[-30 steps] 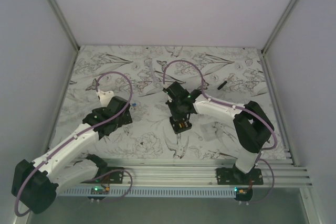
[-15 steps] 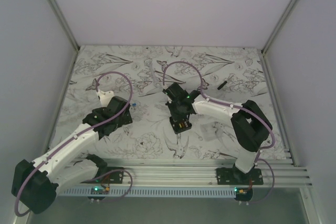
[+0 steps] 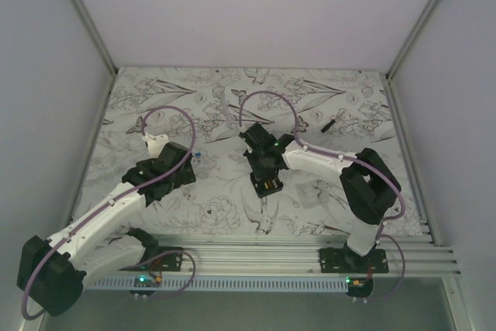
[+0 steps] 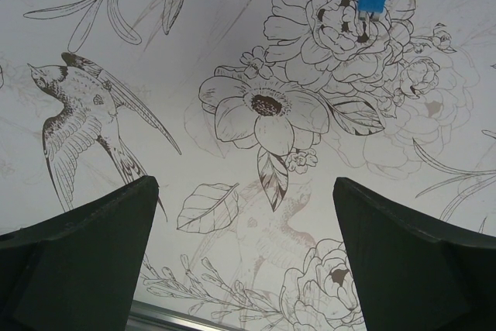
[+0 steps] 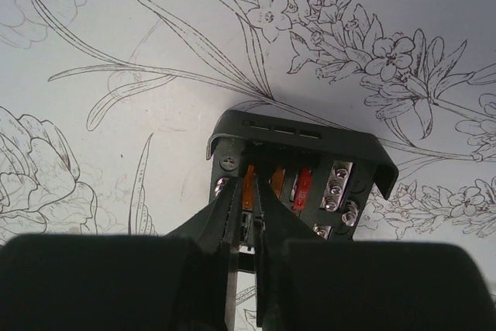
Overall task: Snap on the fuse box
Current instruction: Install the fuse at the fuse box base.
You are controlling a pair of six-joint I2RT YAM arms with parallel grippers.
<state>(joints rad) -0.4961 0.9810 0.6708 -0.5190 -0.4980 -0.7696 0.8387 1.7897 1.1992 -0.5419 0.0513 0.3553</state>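
Small black, roughly square plastic fuse box (image 5: 298, 136) is lying flat on the floral-printed white worktop (image 3: 155, 102), about midway between the left and right edges and nearer the near edge than the far one. Its open face is pointing up, showing orange and red pieces and silver screw terminals. It is too near square to call a long axis. In the right wrist view, its closed, rounded wall is facing away from the camera.

Right gripper (image 5: 242, 211) is reaching down into the box at the orange pieces. Its jaws are narrowed to a thin slit, and I cannot tell whether anything is pinched.

Left gripper (image 4: 242, 182) is hovering over bare worktop left of the box, well apart, jaws spread wide and holding nothing. A tiny blue plastic piece (image 4: 372, 1) is lying ahead of it. A short black stick-like piece (image 3: 328, 124) is lying toward the far right corner.
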